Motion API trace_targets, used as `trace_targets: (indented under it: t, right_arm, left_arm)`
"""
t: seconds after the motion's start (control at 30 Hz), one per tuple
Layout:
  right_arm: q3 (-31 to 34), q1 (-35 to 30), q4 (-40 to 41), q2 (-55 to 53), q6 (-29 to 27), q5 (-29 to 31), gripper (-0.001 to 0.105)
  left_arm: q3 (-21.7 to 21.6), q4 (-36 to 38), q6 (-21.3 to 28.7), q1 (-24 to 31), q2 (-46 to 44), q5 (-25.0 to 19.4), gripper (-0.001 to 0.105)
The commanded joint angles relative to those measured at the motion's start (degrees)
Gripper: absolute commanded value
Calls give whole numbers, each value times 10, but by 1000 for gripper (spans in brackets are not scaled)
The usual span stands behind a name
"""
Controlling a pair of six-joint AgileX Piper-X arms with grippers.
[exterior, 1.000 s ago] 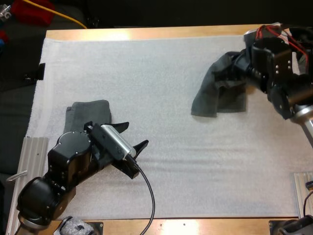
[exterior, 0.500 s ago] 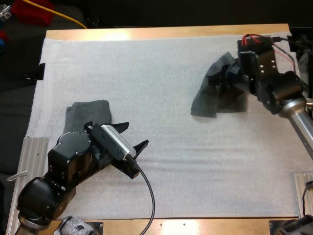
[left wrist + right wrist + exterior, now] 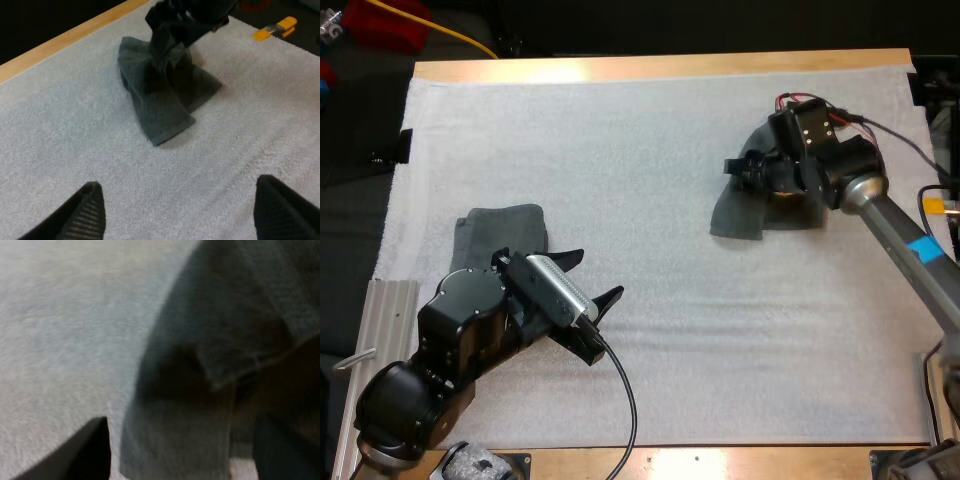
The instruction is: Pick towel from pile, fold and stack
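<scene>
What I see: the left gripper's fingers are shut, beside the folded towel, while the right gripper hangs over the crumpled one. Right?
Not quite. The left gripper is open, not shut: the left wrist view shows its fingers apart. Otherwise yes: it is beside the folded towel, and the right gripper hangs over the crumpled towel.
</scene>
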Motion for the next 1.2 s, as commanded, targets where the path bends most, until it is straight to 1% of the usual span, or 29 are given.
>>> trace_targets:
  t: [0.0,0.2,0.27,0.47,0.57,0.63,0.67,0.8,0.87,0.93,1.0,1.03,1.07,1.1,1.13,1.17]
  right_arm:
    - [-2,-12,3,7,15,-12,59]
    - [-2,-38,-21,53,53,-86,59]
    - [-2,-40,-33,66,62,-88,59]
    - [-2,-41,-107,103,134,-124,59]
    - [-2,-41,-133,117,159,-126,59]
    - [-2,-43,-139,123,172,-119,59]
    - [-2,-44,-139,126,181,-106,59]
    - [-2,-44,-154,126,182,-71,59]
    - [-2,-44,-167,128,182,-68,59]
    - [-2,-44,-176,128,182,-68,57]
    - [-2,-44,-178,128,182,-65,42]
    - [-2,-44,-178,128,182,-65,37]
    - [-2,-44,-178,128,182,-65,27]
    - [-2,-44,-178,128,182,-65,15]
    - [-2,-44,-178,128,182,-65,9]
    - [-2,-44,-178,128,181,-69,0]
  left_arm:
    - [-4,-10,-4,-2,-1,-1,61]
    - [-4,-10,-4,-2,-1,-1,61]
    - [-4,-10,-4,-2,-1,-1,61]
    - [-4,-10,-4,-2,-1,-1,61]
    - [-4,-10,-4,-2,-1,-1,61]
    - [-4,-10,-4,-2,-1,-1,61]
    - [-4,-10,-4,-2,-1,-1,61]
    - [-4,-10,-4,-2,-1,-1,61]
    - [-4,-10,-4,-2,-1,-1,61]
    - [-4,-10,-4,-2,-1,-1,61]
    - [-4,-10,-4,-2,-1,-1,61]
    - [-4,-10,-4,-2,-1,-1,61]
    - [-4,-10,-4,-2,-1,-1,61]
    - [-4,-10,-4,-2,-1,-1,61]
    - [-4,-10,-4,-2,-1,-1,61]
    - [-4,-10,-4,-2,-1,-1,61]
